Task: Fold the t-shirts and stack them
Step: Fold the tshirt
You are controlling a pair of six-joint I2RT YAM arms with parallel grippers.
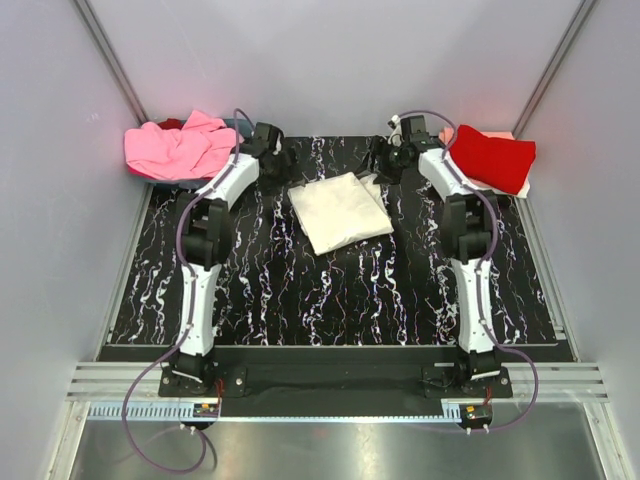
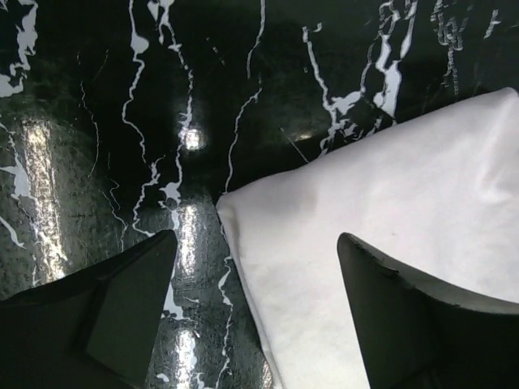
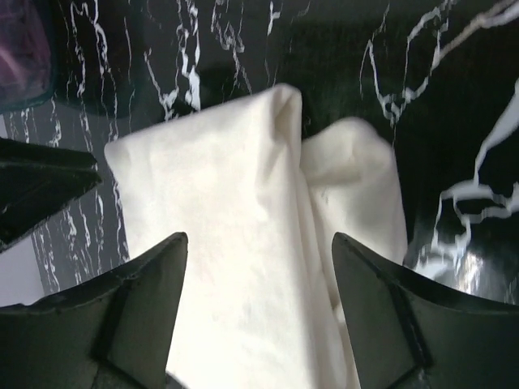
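**Item 1, cream-white t-shirt** (image 1: 340,212). Laid folded into a flat, slightly skewed rectangle on the table (image 1: 300,300), toward the middle of the far edge. It is gripped by nothing. At its far right corner a loose lobe of cloth is seen bulging out of the fold. The fold is judged to be finished or nearly so, with stacking not yet done.

**Item 2, left hand** (image 2: 255,243). Held wide open and empty just above the far left corner of the cream-white t-shirt. One finger is placed over the bare table and the other over the cloth.

**Item 3, right hand** (image 3: 259,239). Also spread wide and empty, poised over the far right corner, with cloth seen between the fingers but not pinched. The paired placement at the two far corners is judged to suit either a further fold or a lift toward the stack.

**Item 4, red t-shirt** (image 1: 495,155). Laid folded at the far right corner of the table, on top of a pale peach t-shirt (image 1: 500,187). This is taken to be the stack.

**Item 5, blue-grey basket** (image 1: 158,181). Set at the far left corner. A crumpled pink t-shirt (image 1: 180,148) is heaped in it and spills over the rim. Anything beneath cannot be made out.
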